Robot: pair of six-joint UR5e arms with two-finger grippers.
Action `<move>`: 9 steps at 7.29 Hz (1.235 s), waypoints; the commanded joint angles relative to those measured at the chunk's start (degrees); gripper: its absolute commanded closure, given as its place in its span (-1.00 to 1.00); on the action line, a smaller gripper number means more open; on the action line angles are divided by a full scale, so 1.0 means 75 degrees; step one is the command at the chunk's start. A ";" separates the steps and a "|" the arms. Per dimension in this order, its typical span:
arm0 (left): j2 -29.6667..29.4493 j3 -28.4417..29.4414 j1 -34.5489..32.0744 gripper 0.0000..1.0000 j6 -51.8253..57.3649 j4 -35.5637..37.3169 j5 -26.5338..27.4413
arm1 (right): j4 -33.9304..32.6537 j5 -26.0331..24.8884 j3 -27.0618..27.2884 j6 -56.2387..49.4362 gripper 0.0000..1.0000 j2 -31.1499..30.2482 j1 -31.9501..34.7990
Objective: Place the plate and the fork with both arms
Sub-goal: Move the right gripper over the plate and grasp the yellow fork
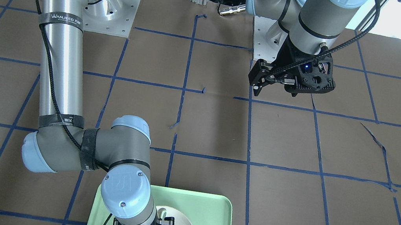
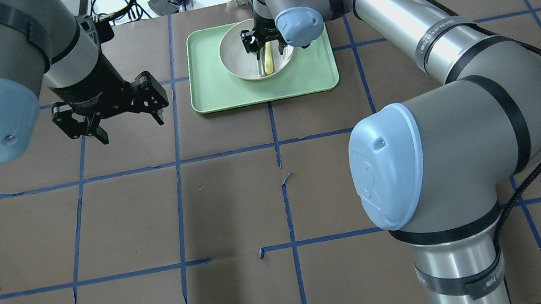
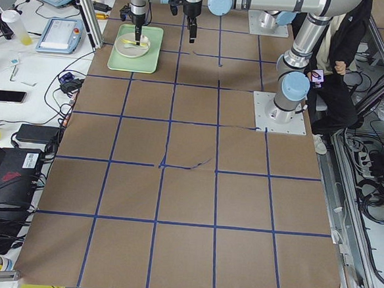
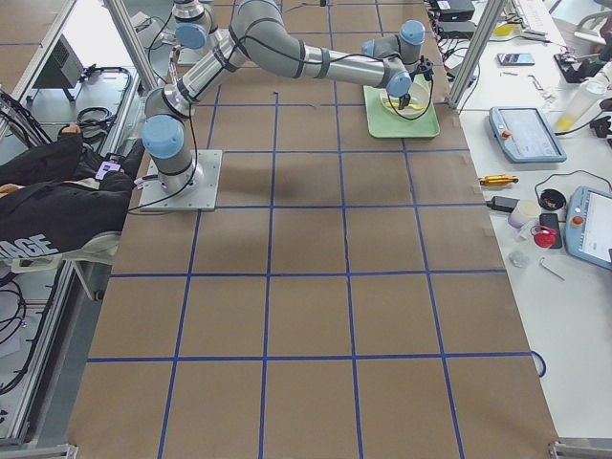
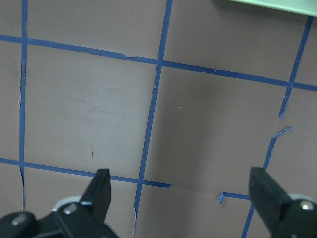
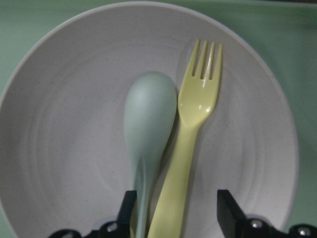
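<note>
fork [image 6: 190,148] flat in plate [image 6: 59,148], handle touching spoon [image 6: 148,129] on one side, no gap there | other side of fork: bare plate floor up to raised rim | right gripper [image 6: 176,201] fingers spread astride both handles | left gripper [image 5: 181,186] spread wide above worktop [image 2: 229,201], well apart from tray [image 2: 218,90]

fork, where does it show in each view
Front-facing: mostly hidden behind the right arm, bottom edge.
Overhead: fork top centre, in the plate.
Exterior left: too small to tell.
Exterior right: too small to tell.
Left wrist: not in it.
Right wrist: centre, beside the spoon.
Landmark: green tray.
</note>
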 commanded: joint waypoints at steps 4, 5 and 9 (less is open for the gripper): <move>-0.0001 0.0001 0.0000 -1.00 0.0000 0.0002 0.0002 | -0.0012 -0.0015 0.0048 0.0004 0.05 0.0044 0.0008; -0.0001 0.0001 0.0000 -1.00 0.0000 0.0002 0.0002 | -0.0001 -0.0015 0.0048 0.0004 0.07 0.0079 0.0008; -0.0001 0.0001 0.0000 -1.00 0.0000 0.0002 0.0002 | 0.0000 -0.0039 0.0165 0.0016 0.52 0.0056 0.0008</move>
